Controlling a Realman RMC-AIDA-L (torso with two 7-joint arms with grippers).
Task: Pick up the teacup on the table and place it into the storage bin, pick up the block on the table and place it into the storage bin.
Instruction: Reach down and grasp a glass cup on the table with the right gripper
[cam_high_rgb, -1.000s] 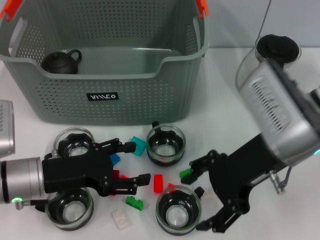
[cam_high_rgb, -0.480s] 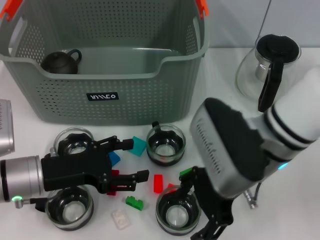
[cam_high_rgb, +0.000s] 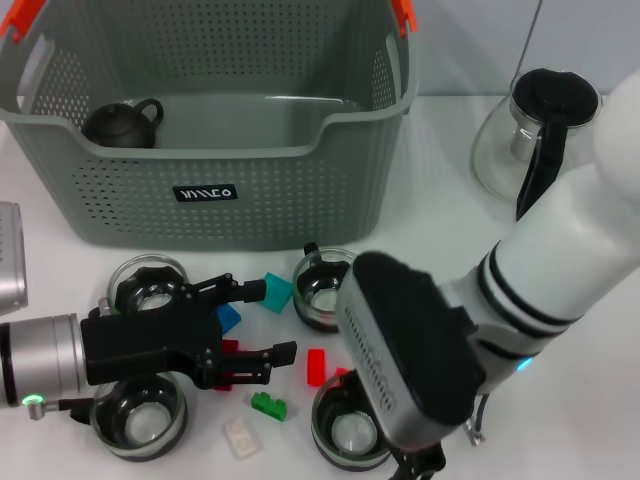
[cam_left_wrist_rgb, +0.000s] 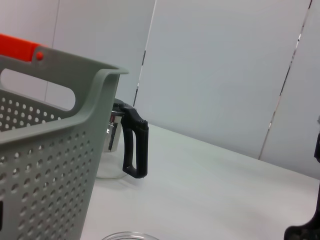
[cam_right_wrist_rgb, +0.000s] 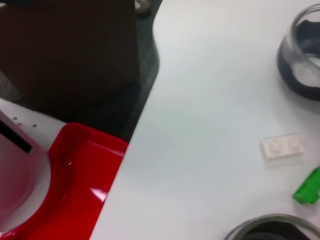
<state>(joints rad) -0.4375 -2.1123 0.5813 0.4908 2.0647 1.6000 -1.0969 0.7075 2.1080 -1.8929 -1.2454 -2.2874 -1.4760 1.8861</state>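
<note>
Two arms are reached low over the surface (cam_high_rgb: 440, 190). The left gripper (cam_high_rgb: 268, 321) is held wide open above small blocks (cam_high_rgb: 317, 366). The right gripper is wide open too.

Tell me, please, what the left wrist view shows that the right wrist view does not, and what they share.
Only the left wrist view shows the storage bin with its orange-red handle end and the glass pitcher beside it. Only the right wrist view shows the white block, a green block, a red tray off the table's edge and a glass teacup. Both show the white table; only the left shows part of its own hand.
</note>
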